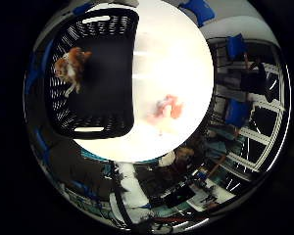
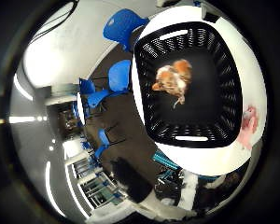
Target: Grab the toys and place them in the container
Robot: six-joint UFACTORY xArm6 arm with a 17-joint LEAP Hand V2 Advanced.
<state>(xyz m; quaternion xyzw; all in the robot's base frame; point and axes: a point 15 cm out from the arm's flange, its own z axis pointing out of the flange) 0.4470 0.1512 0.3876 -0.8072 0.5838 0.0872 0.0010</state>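
The round white table (image 1: pixel 176 58) is washed out by strong overhead glare, and the pink soft toy (image 1: pixel 165 110) on it is blurred. The black slotted plastic basket (image 2: pixel 226 100) is rendered dark. Edges are heavily curved and darkened.
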